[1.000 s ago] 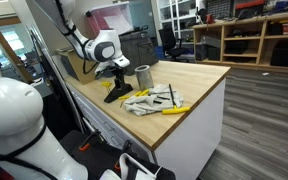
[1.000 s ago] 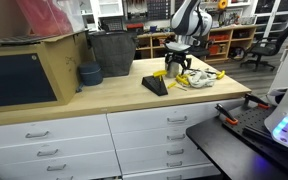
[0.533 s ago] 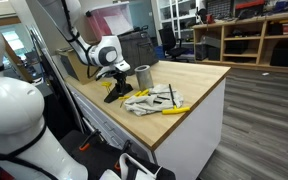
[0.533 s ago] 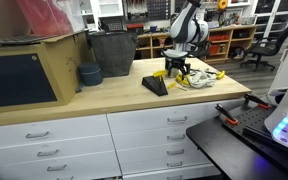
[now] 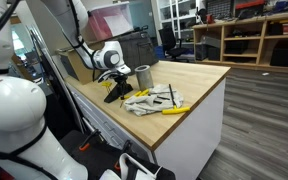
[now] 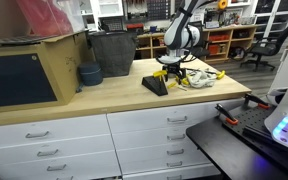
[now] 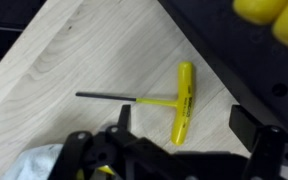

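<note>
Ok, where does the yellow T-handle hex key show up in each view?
In an exterior view: the yellow T-handle hex key is visible mid-benchtop, near the black wedge.
In an exterior view: mid-benchtop, just behind the black wedge.
Wrist view: centre, flat on the wood.
Shared landmark: the black wedge beside it.

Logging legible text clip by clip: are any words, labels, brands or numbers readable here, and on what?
No text can be read.
T-handle key: a marking shows on the handle, but not readably.
Box: no print visible.
Background shelves: contents too small and blurred to read.
</note>
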